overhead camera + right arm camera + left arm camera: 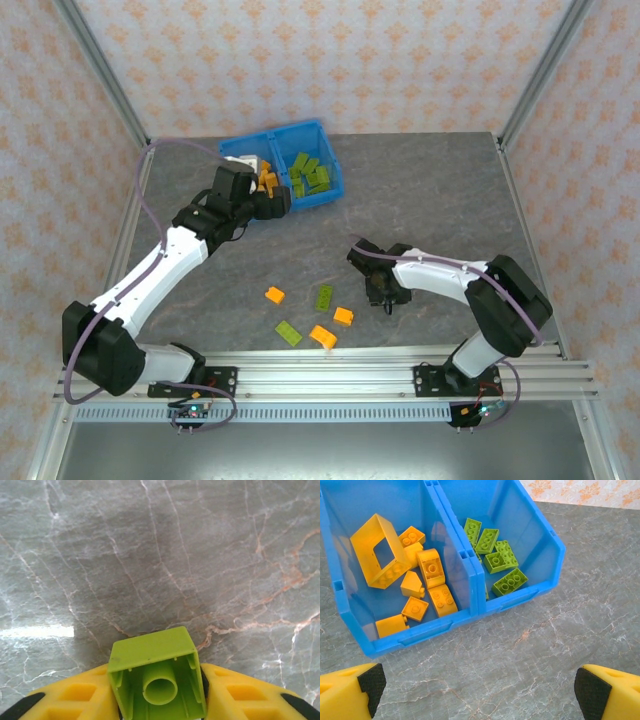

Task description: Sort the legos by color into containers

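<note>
The blue bin point(322, 136) stands at the back left of the table. In the left wrist view its left compartment point(350, 605) holds several orange legos point(431, 570). Several green legos point(509, 581) lie in the right compartment point(540, 535). My left gripper point(480, 687) hangs open just in front of the bin point(271, 204), nothing between its fingers. Low over the table, my right gripper point(385, 293) is shut on a green lego point(152, 655), whose hollow underside faces the wrist camera. Between the arms lie loose orange legos point(274, 295) and green legos point(325, 297).
More loose bricks lie near the front rail: orange ones point(343, 316) point(323, 337) and a green one point(289, 333). Aluminium frame posts point(100, 70) and papered walls bound the grey marble table point(430, 190).
</note>
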Robot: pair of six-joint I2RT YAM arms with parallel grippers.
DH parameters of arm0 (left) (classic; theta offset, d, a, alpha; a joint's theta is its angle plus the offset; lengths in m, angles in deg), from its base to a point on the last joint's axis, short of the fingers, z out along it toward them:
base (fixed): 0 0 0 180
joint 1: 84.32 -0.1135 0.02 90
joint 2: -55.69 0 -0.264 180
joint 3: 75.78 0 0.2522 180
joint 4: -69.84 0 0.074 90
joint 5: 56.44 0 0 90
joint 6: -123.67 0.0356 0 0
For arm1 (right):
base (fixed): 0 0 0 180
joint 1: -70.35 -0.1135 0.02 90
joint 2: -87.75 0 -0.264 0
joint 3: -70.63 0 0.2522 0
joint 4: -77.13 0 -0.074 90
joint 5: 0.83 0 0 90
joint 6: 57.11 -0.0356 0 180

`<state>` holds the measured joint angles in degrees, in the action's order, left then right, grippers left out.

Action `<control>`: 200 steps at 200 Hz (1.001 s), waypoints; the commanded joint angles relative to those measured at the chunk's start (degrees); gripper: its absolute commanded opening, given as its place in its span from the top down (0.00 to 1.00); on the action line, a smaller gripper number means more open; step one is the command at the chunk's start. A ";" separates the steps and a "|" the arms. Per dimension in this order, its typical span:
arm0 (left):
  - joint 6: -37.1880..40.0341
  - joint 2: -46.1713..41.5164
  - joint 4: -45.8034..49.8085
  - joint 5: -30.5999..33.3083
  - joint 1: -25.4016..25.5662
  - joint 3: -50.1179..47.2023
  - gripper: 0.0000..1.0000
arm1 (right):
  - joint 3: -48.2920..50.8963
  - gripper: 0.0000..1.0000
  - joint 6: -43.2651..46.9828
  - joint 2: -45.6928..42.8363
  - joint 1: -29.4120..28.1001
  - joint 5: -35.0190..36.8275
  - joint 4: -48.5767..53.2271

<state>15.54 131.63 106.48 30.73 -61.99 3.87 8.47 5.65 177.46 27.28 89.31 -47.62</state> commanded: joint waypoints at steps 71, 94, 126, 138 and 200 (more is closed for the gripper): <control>-0.24 -2.03 -0.37 -0.16 -0.62 0.03 0.00 | -13.80 0.73 2.37 -5.91 0.33 9.63 3.35; 0.28 -3.85 -0.24 -0.69 -0.68 -0.64 0.00 | -25.58 0.73 7.78 -2.86 1.35 10.98 2.20; 0.81 -6.88 0.81 0.02 -0.57 -2.12 0.00 | -47.14 0.74 15.16 10.13 3.32 8.81 -0.11; 1.09 -7.97 1.98 0.70 -0.54 -2.33 0.00 | -56.05 0.74 16.47 16.51 4.13 7.85 0.06; -0.32 -13.26 6.15 2.37 -0.48 -4.82 0.00 | -99.50 0.74 15.42 50.38 7.53 0.91 8.97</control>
<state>15.71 120.63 109.56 31.21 -61.99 0.57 -80.95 20.60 219.49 33.90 92.48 -45.59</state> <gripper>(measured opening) 0.998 0.306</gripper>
